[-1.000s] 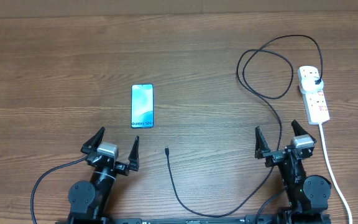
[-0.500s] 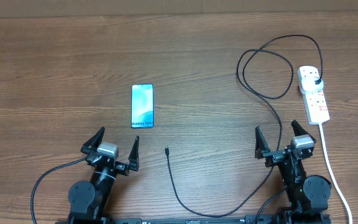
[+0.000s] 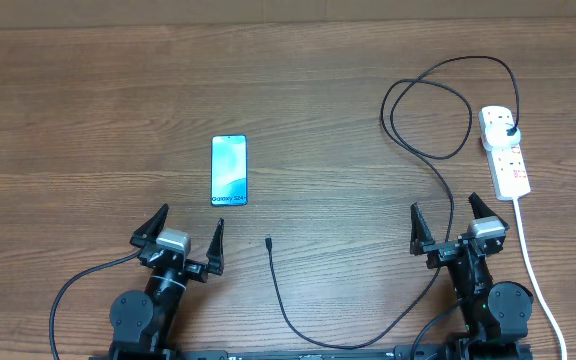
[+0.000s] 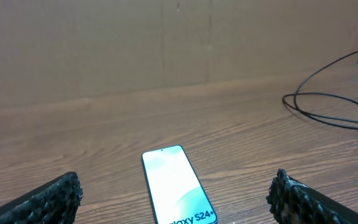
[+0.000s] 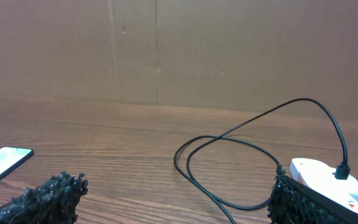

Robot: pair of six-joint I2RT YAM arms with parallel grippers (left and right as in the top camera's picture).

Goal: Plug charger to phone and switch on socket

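The only thing that held another was the socket (image 3: 506, 152), a long white plastic strip with rounded ends and red marks at its switches. A black plug (image 3: 509, 130) sat in the outlet at its far end. The socket lay ahead of the right gripper (image 3: 445, 206) and a little to its right, well apart from it. A thick white cord (image 3: 531, 262) ran from its near end back past the right side of that gripper.

Both grippers were held well above the near edge of the table (image 3: 88, 100), a brown wooden surface with fine straight grain. The right gripper's jaws stood wide apart and grasped nothing. The left gripper (image 3: 190, 218) was released in the same way. In the left wrist view its fingers (image 4: 48, 199) were black with a rough, knobby texture.

The phone (image 3: 229, 171), a slim flat rectangle with a smooth light blue-teal screen, lay face up just ahead of the left gripper, not touching it. The charger (image 3: 270, 250) was a thin black cable. Its small plug tip lay on the wood to the right of the left gripper, apart from the phone. The cable curved toward the near edge, came up past the right gripper, made loose loops ahead of it and ended at the black plug.
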